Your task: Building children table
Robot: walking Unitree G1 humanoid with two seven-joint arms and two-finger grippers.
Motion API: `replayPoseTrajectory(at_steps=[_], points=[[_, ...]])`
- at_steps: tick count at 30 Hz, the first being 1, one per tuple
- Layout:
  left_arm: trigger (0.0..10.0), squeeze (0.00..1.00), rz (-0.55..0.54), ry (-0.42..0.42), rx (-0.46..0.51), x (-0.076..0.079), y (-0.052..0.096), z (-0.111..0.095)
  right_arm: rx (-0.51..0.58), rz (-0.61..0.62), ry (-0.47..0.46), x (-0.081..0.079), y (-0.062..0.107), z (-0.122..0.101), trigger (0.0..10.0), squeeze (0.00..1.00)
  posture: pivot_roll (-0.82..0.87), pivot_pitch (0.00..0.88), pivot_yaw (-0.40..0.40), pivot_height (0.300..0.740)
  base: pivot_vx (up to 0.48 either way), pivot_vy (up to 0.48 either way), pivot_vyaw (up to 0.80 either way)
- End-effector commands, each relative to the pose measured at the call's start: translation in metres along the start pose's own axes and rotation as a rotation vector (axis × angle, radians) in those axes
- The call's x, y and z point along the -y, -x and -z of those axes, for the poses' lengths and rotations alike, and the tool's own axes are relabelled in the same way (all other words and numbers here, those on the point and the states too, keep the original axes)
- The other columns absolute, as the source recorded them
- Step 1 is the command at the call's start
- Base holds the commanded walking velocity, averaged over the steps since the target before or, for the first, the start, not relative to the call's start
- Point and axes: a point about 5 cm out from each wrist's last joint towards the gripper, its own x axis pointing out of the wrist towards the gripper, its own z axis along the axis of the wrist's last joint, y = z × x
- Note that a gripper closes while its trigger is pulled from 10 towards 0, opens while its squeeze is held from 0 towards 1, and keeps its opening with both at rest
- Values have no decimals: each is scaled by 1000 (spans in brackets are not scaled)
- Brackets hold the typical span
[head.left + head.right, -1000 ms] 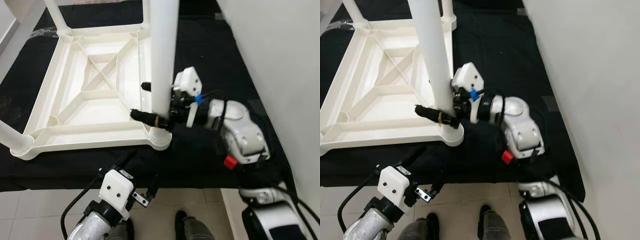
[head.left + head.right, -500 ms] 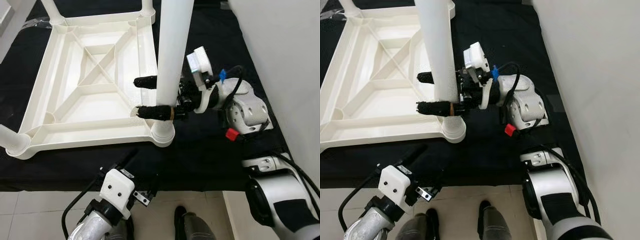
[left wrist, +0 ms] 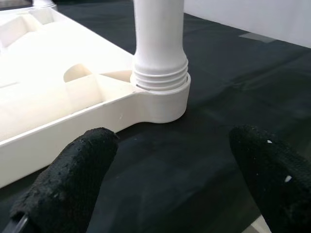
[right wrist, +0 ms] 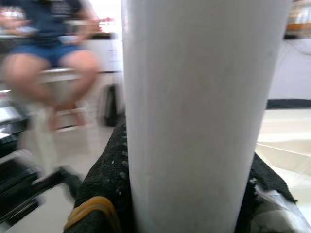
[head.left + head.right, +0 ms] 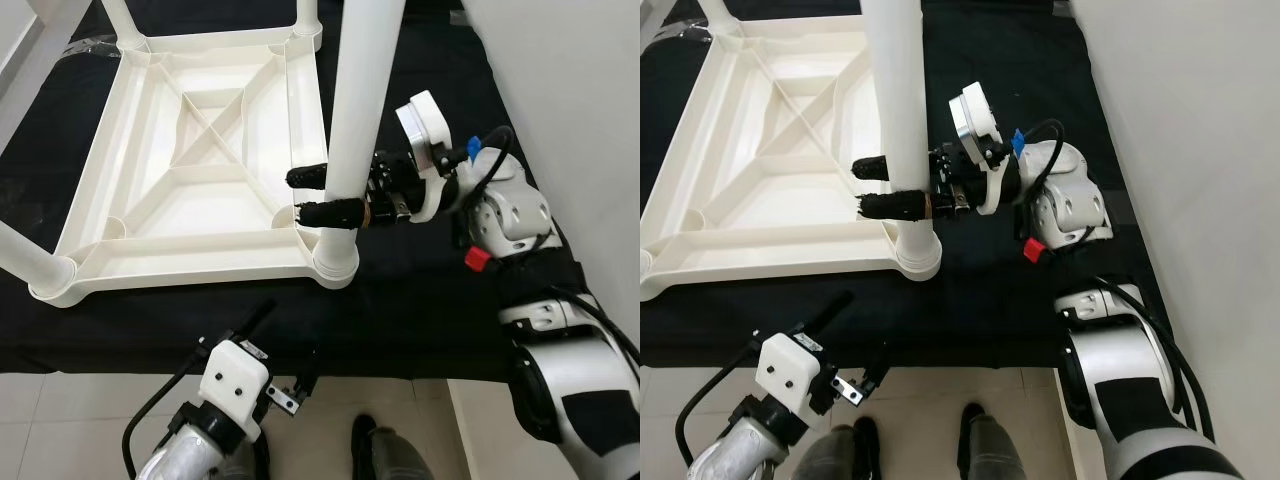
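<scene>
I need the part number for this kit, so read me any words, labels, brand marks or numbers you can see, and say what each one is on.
None can be read.
The upturned white plastic table top and its round white legs, including the white plastic leg in the right claw, bear no marks.
The person's dark shirt in the right wrist view is too blurred to tell.

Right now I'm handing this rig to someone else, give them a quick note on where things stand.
Right hand: fingers closed around the near-right table leg, just above its corner socket.
Left hand: open, low at the near edge of the black mat, holding nothing.
The white tabletop lies upside down on the mat, legs standing in all four corners.
Done: this leg is in its socket, threads still showing.
Left: likely screwing it fully home; check the others.
</scene>
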Motion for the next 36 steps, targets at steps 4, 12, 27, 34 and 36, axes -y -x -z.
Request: replayPoseTrajectory(at_steps=[4, 12, 27, 34, 36], points=[[10000, 0, 3, 9, -18, 0, 5, 1, -461, 702, -289, -48, -2, 97, 0, 0, 70, 325, -12, 740, 0, 0, 0], [10000, 0, 33, 21, -24, -2, 0, 5, -400, 611, -289, -76, -44, 89, 0, 0, 32, 302, 22, 740, 0, 0, 0], [10000, 0, -9, 13, -5, -2, -7, 4, -405, 778, -123, -24, -33, 62, 10000, 1000, 48, 303, -14, 740, 0, 0, 0], [10000, 0, -8, 13, 4, -2, -7, 2, -249, 530, -64, 2, -28, 38, 10000, 1000, 48, 320, -20, 740, 0, 0, 0], [10000, 0, -10, 13, 4, 0, -6, 1, -190, 395, -64, 0, -24, 32, 10000, 1000, 57, 315, -24, 740, 0, 0, 0]])
